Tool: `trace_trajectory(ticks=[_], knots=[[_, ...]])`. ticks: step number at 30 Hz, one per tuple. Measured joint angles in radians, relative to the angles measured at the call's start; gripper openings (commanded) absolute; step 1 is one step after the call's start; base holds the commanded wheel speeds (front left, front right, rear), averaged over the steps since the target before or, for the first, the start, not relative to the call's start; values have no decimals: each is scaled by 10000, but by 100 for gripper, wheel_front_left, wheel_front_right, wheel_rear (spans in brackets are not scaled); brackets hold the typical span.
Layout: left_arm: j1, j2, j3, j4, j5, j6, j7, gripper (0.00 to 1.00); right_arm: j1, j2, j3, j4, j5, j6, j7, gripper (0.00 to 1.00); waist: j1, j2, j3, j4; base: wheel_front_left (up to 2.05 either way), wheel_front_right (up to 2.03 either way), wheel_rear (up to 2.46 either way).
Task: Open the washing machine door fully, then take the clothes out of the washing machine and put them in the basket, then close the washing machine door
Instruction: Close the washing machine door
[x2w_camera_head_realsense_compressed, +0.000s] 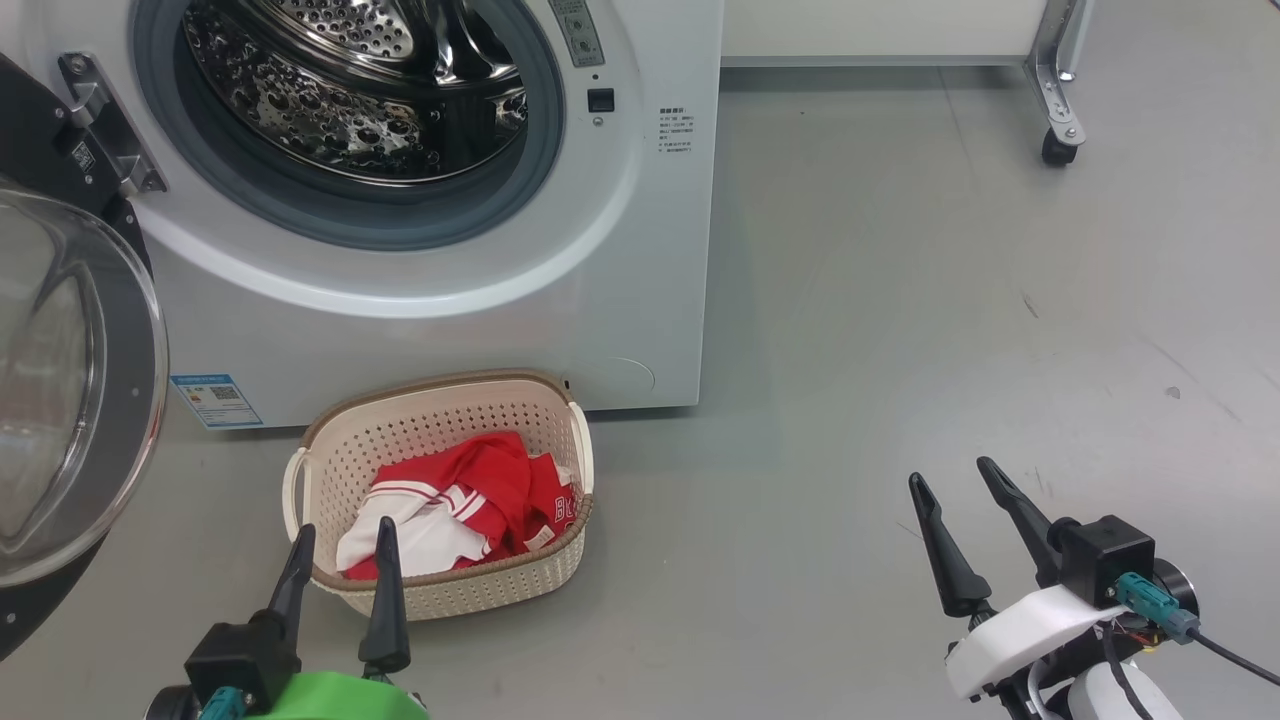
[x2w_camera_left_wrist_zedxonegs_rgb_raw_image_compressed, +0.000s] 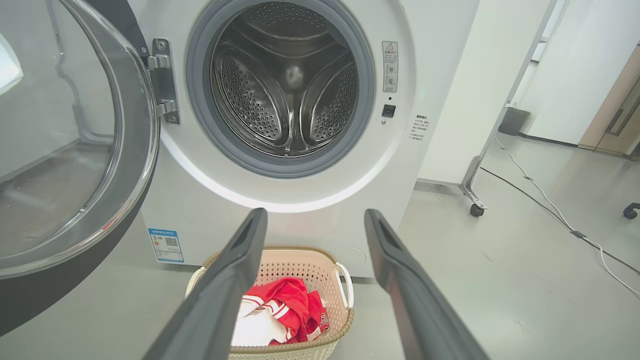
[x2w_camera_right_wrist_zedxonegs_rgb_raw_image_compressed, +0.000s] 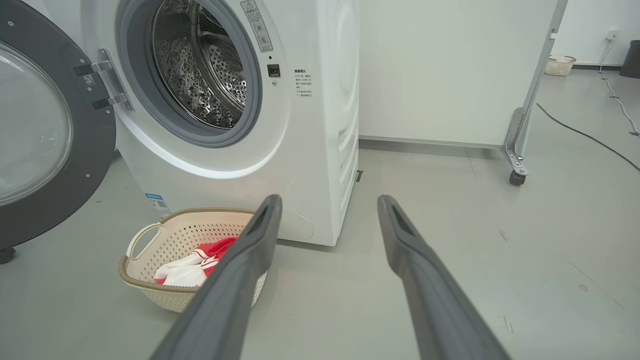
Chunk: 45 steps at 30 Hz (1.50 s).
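Observation:
The white washing machine stands ahead with its steel drum bare inside. Its door hangs swung wide open at the left, black rim and glass bowl facing me, also the door. The cream basket sits on the floor before the washer, holding the red and white clothes. My left gripper is open just in front of the basket's near rim, nothing between its fingers. My right gripper is open over bare floor, far right of the basket.
Grey floor stretches to the right of the washer. A white panel on a metal leg with a caster stands at the back right. Cables run across the floor, and a second small basket sits far back.

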<state>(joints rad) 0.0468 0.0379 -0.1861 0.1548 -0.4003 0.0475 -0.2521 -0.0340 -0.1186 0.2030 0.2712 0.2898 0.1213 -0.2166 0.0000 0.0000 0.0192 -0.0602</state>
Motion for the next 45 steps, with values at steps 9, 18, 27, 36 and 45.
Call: trace_trajectory(ticks=[9,18,27,36,45], knots=[[1,2,-56,-6,153,15,0,100,-2,-6,10,8,0,0,-2,100,0,0,-28,-11,-32,32,0],[2,2,-71,-6,151,94,0,100,-24,-4,36,8,13,0,-2,100,0,0,48,-40,-2,2,0],[1,2,-71,-8,151,104,0,100,-65,-4,36,8,15,0,-2,100,0,0,99,-41,0,0,0],[1,2,-71,-8,151,178,0,100,-94,-4,38,10,17,-2,-2,100,0,0,131,-36,0,0,0],[0,2,-88,-8,148,186,0,100,-148,-10,36,13,58,-2,-6,100,0,0,172,-22,0,0,0]])
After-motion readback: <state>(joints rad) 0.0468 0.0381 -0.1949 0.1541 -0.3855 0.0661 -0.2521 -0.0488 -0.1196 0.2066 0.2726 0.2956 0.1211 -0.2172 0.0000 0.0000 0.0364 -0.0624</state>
